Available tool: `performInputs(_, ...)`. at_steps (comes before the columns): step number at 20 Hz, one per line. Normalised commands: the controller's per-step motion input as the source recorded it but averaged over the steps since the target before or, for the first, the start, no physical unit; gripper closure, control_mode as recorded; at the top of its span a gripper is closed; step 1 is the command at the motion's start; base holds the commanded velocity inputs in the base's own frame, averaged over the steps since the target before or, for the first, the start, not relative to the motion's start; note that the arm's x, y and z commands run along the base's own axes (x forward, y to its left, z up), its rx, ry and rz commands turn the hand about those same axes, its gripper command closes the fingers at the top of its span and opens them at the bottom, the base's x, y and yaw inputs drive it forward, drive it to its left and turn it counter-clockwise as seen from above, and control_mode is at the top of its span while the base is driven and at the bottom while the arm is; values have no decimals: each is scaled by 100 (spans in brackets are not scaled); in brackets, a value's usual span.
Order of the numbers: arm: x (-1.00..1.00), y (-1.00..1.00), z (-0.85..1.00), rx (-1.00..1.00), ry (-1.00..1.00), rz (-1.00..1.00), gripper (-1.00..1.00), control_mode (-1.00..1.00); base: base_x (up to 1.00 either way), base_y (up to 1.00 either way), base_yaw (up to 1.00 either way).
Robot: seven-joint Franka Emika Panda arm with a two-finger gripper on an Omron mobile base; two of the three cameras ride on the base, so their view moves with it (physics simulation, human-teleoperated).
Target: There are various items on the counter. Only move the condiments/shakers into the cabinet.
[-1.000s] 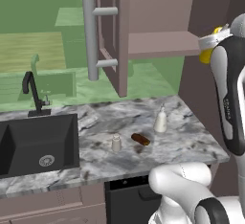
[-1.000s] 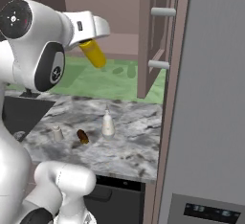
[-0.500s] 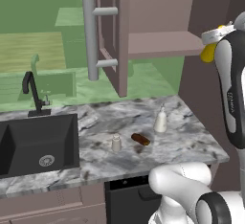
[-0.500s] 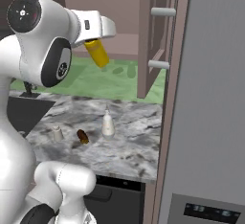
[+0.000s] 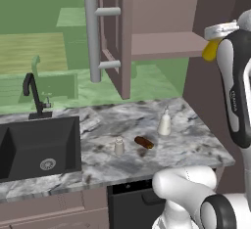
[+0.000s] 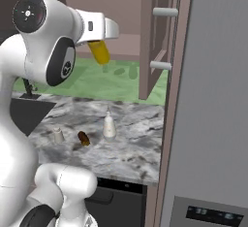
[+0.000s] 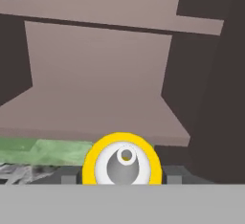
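Note:
My gripper (image 6: 100,40) is shut on the yellow squeeze bottle (image 6: 100,53), which hangs tilted in the air in front of the cabinet's open shelf (image 5: 166,44). The left base view shows that bottle (image 5: 210,51) at the shelf's right end. In the hand view the bottle's round yellow-rimmed end (image 7: 123,163) faces me, with the shelf (image 7: 95,108) just beyond it. On the counter (image 5: 191,147) stand the white narrow-necked bottle (image 5: 164,123) and the small shaker (image 5: 118,146), with the brown lump (image 5: 144,142) lying between them.
The cabinet door (image 5: 122,37) stands open to the left of the shelf, its long grey bar handle (image 5: 91,37) facing out. A black sink (image 5: 39,145) with a dark faucet (image 5: 32,93) fills the counter's left. A tall grey fridge (image 6: 213,100) bounds the right.
The arm has carried the yellow bottle a little further toward the cabinet shelf. The things on the counter have not moved.

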Motion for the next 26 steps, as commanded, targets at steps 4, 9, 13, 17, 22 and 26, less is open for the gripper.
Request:
performInputs(4,18,0,1,2,-5,-2,100,-100,0,0,0)
performInputs(9,26,0,0,3,-7,0,100,-100,0,0,0)
performInputs(13,47,0,0,4,-4,0,100,-100,0,0,0)
performInputs(17,57,0,0,8,0,0,100,-100,0,0,0)
performInputs(22,67,0,0,4,0,0,100,-100,0,0,0)
performInputs(26,72,0,0,2,0,0,100,-100,0,0,0)
